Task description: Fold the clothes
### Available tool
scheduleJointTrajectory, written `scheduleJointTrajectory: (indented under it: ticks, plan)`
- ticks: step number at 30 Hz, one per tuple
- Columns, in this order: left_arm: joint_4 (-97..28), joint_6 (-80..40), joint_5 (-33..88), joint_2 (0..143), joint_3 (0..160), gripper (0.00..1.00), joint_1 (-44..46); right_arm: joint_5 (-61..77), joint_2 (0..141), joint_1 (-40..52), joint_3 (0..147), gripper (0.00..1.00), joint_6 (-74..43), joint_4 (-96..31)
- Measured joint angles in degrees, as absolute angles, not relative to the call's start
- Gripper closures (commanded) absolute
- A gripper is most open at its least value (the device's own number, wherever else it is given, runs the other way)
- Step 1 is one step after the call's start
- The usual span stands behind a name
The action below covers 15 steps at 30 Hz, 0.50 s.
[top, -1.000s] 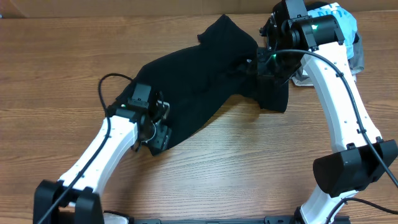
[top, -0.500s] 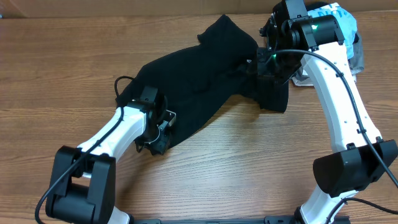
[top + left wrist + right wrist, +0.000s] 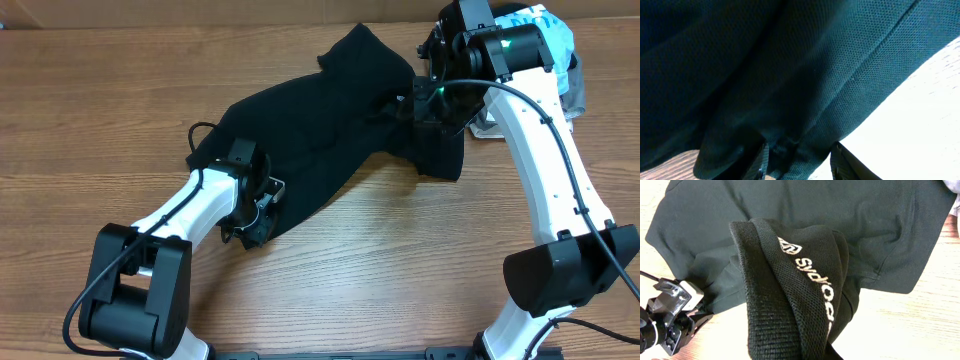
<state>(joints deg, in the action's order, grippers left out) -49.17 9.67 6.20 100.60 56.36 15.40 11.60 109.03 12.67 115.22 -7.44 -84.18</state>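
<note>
A big, soft, wrinkly black garment (image 3: 310, 140) lies spread across the middle and far part of the brown wooden table (image 3: 400, 270). The left gripper (image 3: 255, 205) is at its near left edge. Up close, its two fingers (image 3: 757, 162) are still open, closing on the cloth. The right gripper (image 3: 432, 100) is at the far right end, and it holds a fold up that hangs down from it. Only the right wrist view shows the small white logo (image 3: 810, 275) on that fold, which hides the fingers. A light blue shirt (image 3: 545, 25) sits far right.
</note>
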Motion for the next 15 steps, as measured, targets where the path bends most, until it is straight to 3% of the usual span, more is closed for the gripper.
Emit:
scheduleJointTrajectory:
  ticks: [2, 4, 5, 15]
  plan:
    - [-49.34, 9.63, 6.17, 101.06, 56.66, 0.61, 15.40, 11.60, 109.03, 12.69, 115.22, 0.87, -7.44, -84.20]
    - [-49.69, 9.45, 5.85, 101.73, 57.21, 0.87, 15.40, 11.62, 109.03, 12.69, 115.22, 0.87, -7.42, -84.20]
    - [-49.65, 9.34, 5.10, 102.08, 57.43, 0.96, 15.35, 11.62, 109.03, 12.69, 115.22, 0.87, -7.44, -84.25]
    - [-54.65, 4.08, -0.56, 106.45, 65.80, 0.96, 15.22, 11.60, 109.03, 12.67, 115.22, 0.96, -7.38, -84.03]
